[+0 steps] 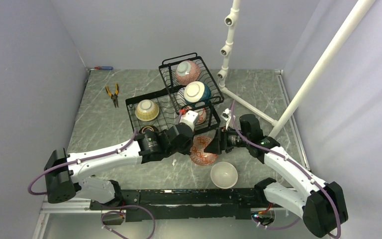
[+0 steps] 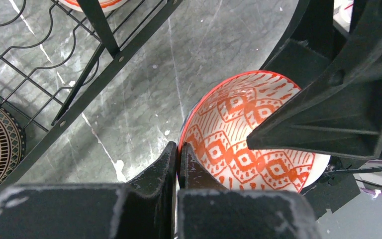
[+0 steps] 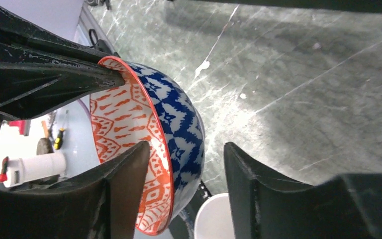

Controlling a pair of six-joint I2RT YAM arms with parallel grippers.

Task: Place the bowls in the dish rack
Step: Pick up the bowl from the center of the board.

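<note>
One bowl, orange-patterned inside, blue outside visible from right wrist only

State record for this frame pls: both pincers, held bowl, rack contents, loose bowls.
left pincer: shut on rim of red-patterned bowl
right pincer: open, straddling that bowl's wall
bowl pose: held off the table, inside facing up
dish rack: holds at least pink bowl, teal-and-white bowl, cream-yellow bowl
loose: white bowl on table

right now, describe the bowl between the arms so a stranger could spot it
Find the black wire rack. In front of it, one bowl is between the two arms. Unlike the plain white bowl beside it, it is red-patterned inside, blue-and-white outside.
</note>
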